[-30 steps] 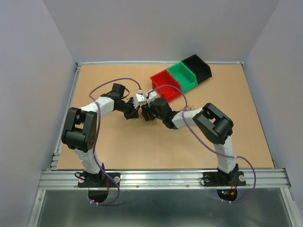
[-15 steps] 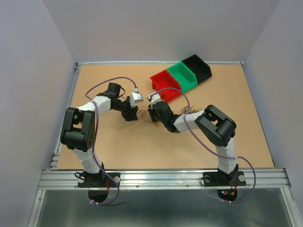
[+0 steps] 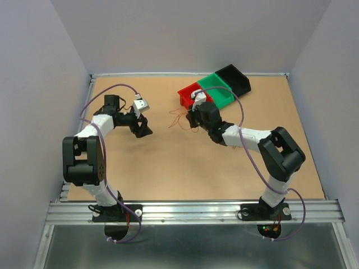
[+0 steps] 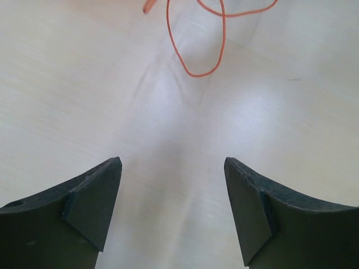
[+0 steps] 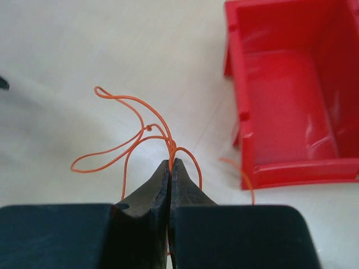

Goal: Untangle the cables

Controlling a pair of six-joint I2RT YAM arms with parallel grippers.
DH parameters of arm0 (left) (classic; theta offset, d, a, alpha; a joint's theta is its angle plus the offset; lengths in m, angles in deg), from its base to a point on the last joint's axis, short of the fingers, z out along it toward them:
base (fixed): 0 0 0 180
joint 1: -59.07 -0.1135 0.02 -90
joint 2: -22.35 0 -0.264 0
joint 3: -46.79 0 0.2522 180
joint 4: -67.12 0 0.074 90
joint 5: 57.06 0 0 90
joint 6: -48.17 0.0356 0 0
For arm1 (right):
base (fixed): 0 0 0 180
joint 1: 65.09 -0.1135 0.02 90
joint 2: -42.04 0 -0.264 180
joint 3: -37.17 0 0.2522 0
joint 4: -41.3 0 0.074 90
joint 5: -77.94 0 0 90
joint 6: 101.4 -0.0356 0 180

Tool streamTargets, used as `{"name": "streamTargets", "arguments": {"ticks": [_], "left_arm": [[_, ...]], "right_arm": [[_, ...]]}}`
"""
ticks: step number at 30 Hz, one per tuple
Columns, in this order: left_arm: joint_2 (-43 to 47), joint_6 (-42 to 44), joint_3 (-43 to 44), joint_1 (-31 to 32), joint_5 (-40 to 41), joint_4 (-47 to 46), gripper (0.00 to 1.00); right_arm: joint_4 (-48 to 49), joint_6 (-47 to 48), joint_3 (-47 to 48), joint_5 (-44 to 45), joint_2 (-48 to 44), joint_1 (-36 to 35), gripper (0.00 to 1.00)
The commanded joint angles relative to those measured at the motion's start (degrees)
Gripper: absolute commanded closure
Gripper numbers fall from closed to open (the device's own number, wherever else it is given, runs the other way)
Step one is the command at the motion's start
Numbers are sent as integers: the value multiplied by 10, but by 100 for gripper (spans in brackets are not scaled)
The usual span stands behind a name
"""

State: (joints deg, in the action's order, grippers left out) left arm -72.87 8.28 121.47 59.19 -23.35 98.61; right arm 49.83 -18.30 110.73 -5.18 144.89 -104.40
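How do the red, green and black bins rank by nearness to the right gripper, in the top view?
1. red bin, just beyond the right gripper.
2. green bin, next in the row.
3. black bin, at the far right end.

The right gripper (image 5: 170, 166) pinches the thin orange cables (image 5: 148, 128) between its closed tips, with the red bin (image 5: 239, 67) standing just beside them.
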Motion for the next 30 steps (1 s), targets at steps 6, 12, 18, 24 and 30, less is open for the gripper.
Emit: {"name": "streamTargets", "arguments": {"ticks": [6, 12, 18, 24, 30], "left_arm": [[113, -105, -70, 3, 31, -153, 13], [136, -125, -89, 3, 55, -191, 13], [144, -155, -105, 5, 104, -232, 13], [180, -189, -135, 6, 154, -289, 12], [209, -197, -153, 6, 168, -314, 12]], "right_arm": [[-47, -28, 117, -65, -27, 121, 99], [-72, -55, 181, -84, -10, 186, 100], [-120, -44, 261, -55, 33, 202, 100], [-131, -30, 266, -85, 68, 200, 100], [-146, -22, 274, -83, 110, 174, 99]]}}
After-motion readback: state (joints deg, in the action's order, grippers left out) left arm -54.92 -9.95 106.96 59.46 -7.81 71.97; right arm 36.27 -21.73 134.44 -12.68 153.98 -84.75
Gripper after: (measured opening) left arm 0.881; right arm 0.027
